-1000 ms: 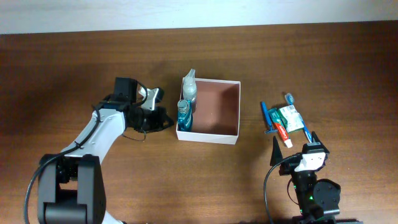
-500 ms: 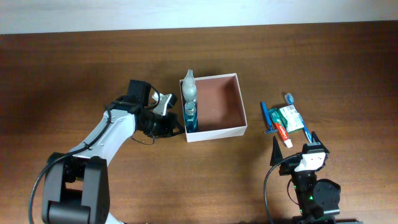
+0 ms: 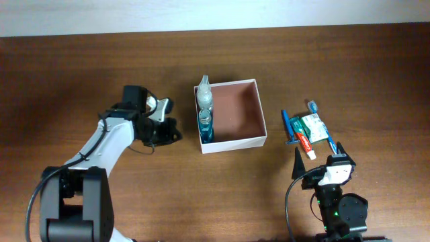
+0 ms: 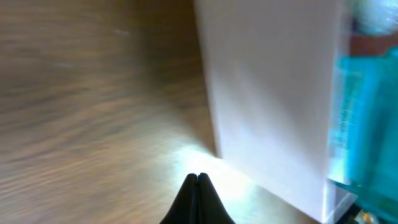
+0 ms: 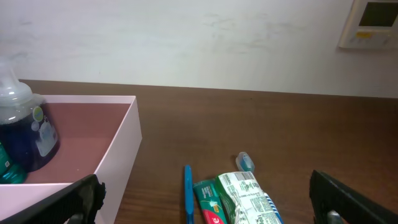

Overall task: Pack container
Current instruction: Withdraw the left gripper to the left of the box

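The container, a square white-walled box with a reddish-brown inside, sits mid-table, slightly turned. A clear-capped bottle and a teal mouthwash bottle stand inside along its left wall. My left gripper is shut and empty, a short way left of the container and apart from it. In the left wrist view its shut fingertips point at the white wall, with the teal bottle behind. My right gripper is open and empty, near the table's front right.
A heap of toiletries lies right of the container: a toothpaste tube, a green-white packet, a blue toothbrush and a blue razor. The right wrist view shows them beside the container wall.
The left gripper pushed the container to the right and turned it slightly, then drew back to the left. The right arm has not moved.
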Available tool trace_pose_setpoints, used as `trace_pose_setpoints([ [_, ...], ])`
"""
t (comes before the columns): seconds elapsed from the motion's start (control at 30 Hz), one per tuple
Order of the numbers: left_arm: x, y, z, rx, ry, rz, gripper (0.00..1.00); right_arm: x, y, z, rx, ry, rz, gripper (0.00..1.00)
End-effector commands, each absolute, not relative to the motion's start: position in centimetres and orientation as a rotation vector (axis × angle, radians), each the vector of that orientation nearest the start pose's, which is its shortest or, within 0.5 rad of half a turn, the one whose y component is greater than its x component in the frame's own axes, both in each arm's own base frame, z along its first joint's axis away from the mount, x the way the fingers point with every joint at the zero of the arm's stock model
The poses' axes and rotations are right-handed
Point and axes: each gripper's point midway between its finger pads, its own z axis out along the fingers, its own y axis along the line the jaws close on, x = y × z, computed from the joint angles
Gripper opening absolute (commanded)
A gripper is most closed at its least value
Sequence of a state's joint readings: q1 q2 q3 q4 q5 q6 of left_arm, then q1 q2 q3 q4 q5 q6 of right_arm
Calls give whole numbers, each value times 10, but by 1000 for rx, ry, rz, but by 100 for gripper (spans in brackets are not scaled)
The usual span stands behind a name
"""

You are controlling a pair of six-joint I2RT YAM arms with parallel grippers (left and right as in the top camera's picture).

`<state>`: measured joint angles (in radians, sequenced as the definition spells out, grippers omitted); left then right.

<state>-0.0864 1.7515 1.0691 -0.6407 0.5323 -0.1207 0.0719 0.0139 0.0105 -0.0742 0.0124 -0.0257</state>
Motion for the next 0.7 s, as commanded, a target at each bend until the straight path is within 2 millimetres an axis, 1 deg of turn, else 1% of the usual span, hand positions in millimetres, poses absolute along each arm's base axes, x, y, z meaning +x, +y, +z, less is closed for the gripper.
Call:
trace_pose_setpoints([
  [0.0, 348, -72, 30, -74, 2900, -470, 0, 245, 17, 155, -74, 1650, 33, 98],
  [0.03, 350, -59, 27, -98, 2905, -378, 0, 245, 17, 155, -74, 1650, 33, 98],
  [0.07, 351, -51, 26, -112, 2907, -320, 2, 245, 17, 155, -74, 1650, 33, 98],
  [0.1, 351, -45, 25, -121, 2908, -282, 13, 245, 17, 155, -74, 1650, 33, 98],
  [0.13, 351, -42, 25, -126, 2908, -262, 28, 245, 17, 155, -74, 1650, 33, 98],
  [0.3, 352, -41, 25, -127, 2906, -254, 97, 245, 17, 155, -74, 1650, 33, 98],
  [0.33, 353, -39, 24, -128, 2904, -236, 99, 245, 17, 155, -74, 1650, 33, 98],
  [0.5, 355, -19, 23, -148, 2896, -63, 99, 245, 17, 155, -74, 1650, 33, 98],
  [0.67, 355, -17, 23, -150, 2894, -49, 99, 245, 17, 155, -74, 1650, 33, 98],
])
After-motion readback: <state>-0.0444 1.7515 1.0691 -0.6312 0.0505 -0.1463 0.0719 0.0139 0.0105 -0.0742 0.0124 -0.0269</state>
